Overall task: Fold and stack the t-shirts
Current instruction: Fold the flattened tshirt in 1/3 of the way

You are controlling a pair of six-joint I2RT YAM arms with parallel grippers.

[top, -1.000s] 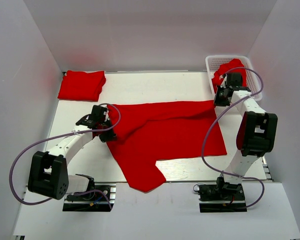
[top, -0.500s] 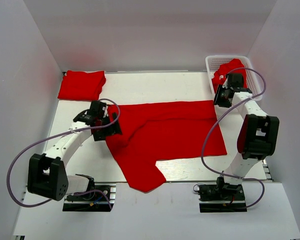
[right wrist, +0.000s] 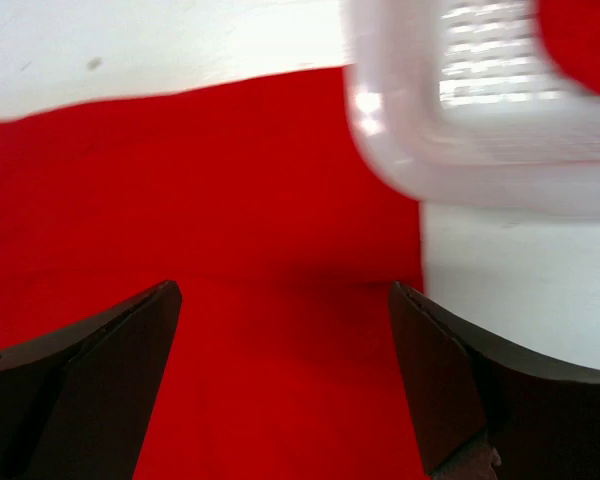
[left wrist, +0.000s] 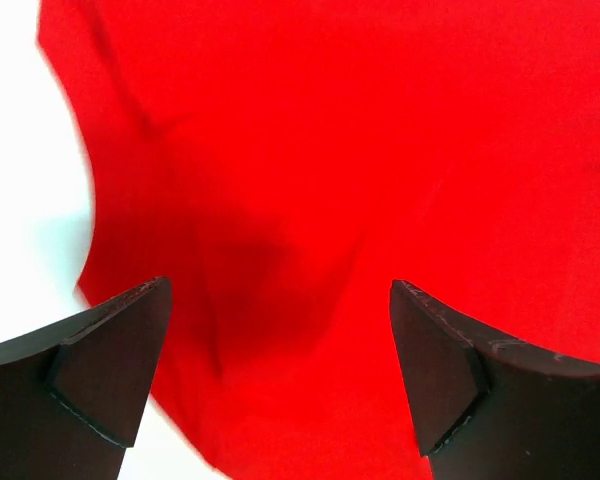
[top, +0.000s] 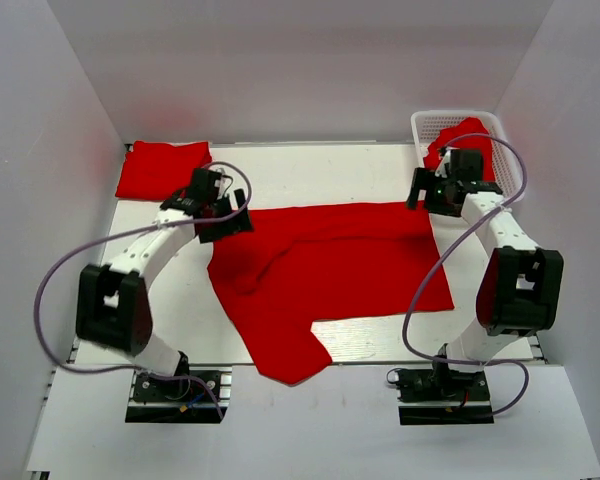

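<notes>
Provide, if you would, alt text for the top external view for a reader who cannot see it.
A red t-shirt lies spread on a white table, with the left gripper and right gripper, both open, over its far corners. A folded red t-shirt sits far left; a white basket far right holds more red cloth.

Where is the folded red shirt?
Seen from above, the folded shirt lies in the far left corner of the table, just beyond the left tool and up-left of the big spread-out shirt.
</notes>
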